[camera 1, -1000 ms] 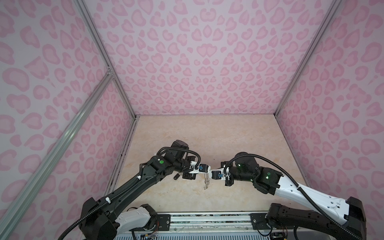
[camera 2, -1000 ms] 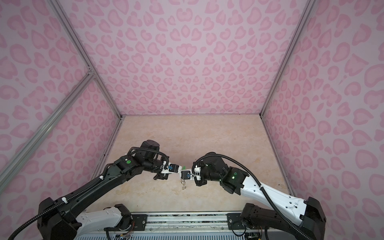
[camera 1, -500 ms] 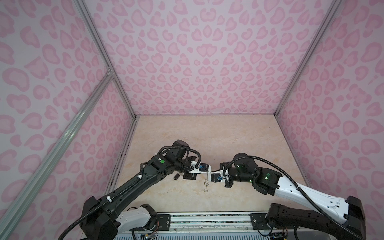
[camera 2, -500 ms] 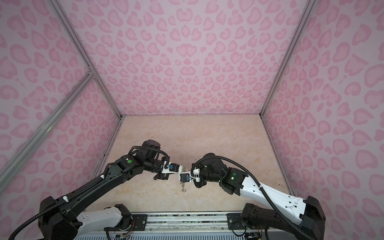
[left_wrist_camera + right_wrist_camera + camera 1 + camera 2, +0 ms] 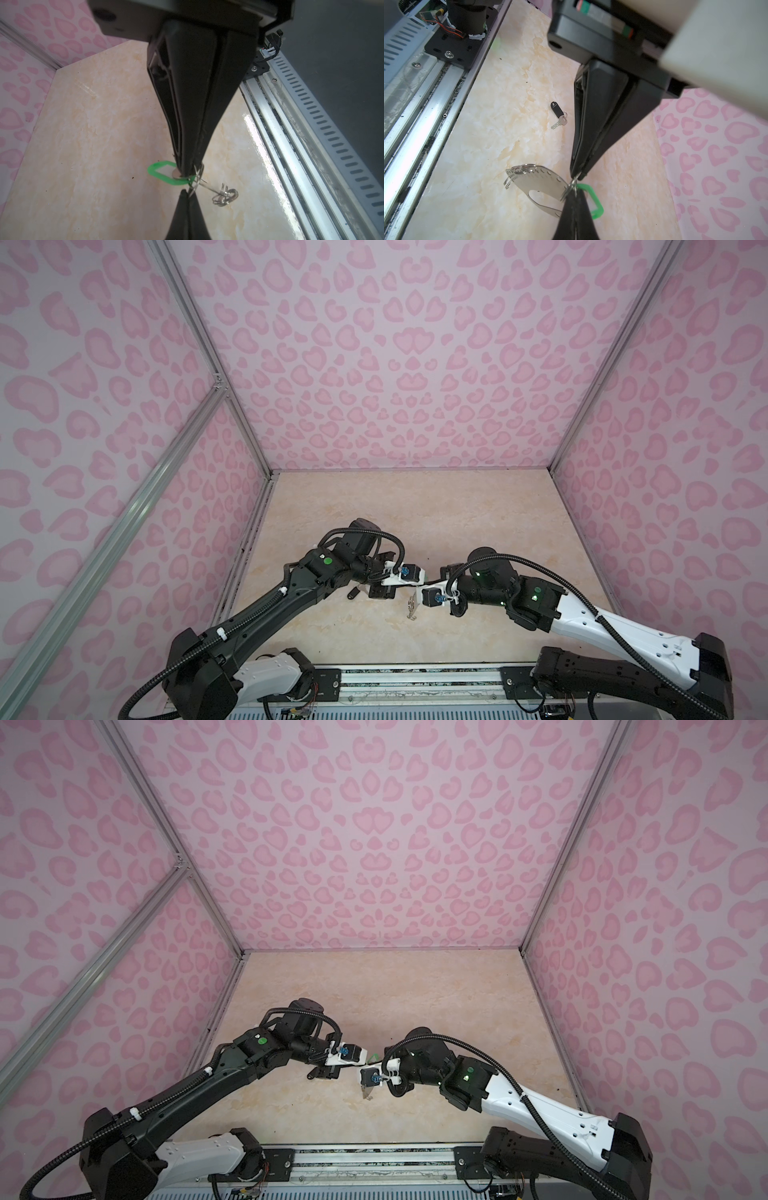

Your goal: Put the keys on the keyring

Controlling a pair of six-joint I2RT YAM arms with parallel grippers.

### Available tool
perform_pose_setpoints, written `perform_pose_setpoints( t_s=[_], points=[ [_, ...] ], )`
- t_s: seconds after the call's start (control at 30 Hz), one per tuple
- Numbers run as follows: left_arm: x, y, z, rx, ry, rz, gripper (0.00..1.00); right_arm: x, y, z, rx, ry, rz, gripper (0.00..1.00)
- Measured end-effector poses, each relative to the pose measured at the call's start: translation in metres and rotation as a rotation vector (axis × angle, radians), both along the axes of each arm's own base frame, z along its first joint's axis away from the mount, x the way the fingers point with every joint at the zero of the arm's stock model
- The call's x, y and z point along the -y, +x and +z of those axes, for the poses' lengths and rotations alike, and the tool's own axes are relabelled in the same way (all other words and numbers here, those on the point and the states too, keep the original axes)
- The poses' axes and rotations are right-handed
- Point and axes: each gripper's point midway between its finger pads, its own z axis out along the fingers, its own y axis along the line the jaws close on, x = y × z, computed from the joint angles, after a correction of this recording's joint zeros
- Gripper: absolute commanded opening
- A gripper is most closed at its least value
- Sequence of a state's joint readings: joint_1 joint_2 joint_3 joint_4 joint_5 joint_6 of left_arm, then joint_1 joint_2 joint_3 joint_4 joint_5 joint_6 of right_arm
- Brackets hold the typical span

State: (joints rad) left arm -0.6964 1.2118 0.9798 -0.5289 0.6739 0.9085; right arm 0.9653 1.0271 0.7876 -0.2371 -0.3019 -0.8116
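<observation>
My two grippers meet tip to tip above the front of the floor. The left gripper [image 5: 185, 192] [image 5: 411, 583] is shut on a wire ring of the keyring [image 5: 537, 182], a grey plate that hangs below it [image 5: 411, 605]. In the left wrist view the plate shows edge-on, with spare rings [image 5: 225, 195] at its end. The right gripper [image 5: 574, 192] [image 5: 434, 584] is shut on the green-tagged key; its green tag [image 5: 592, 200] [image 5: 162, 172] sticks out beside the fingertips and touches the ring. The black-tagged key [image 5: 558, 116] [image 5: 353, 594] lies loose on the floor under the left arm.
The beige marble floor [image 5: 415, 522] is boxed in by pink heart-patterned walls on three sides. A metal rail [image 5: 415, 676] carrying both arm bases runs along the front edge, close to the hanging plate.
The two grippers were already meeting, and each has moved only slightly. Both stay shut.
</observation>
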Motion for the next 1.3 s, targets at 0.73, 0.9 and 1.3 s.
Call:
perform_pose_setpoints(
  t_s=[0.73,0.9,1.3],
  points=[
    [0.001,0.001,-0.003,-0.095,0.015,0.039,0.03,0.009,-0.002,0.002,0.055,-0.010,-0.014,0.00],
    [0.001,0.000,-0.003,-0.111,0.014,0.046,0.04,0.011,-0.004,-0.001,0.048,-0.018,-0.010,0.00],
    [0.000,0.000,-0.001,-0.119,0.008,0.050,0.04,0.013,-0.006,-0.007,0.037,-0.033,-0.007,0.00]
  ],
)
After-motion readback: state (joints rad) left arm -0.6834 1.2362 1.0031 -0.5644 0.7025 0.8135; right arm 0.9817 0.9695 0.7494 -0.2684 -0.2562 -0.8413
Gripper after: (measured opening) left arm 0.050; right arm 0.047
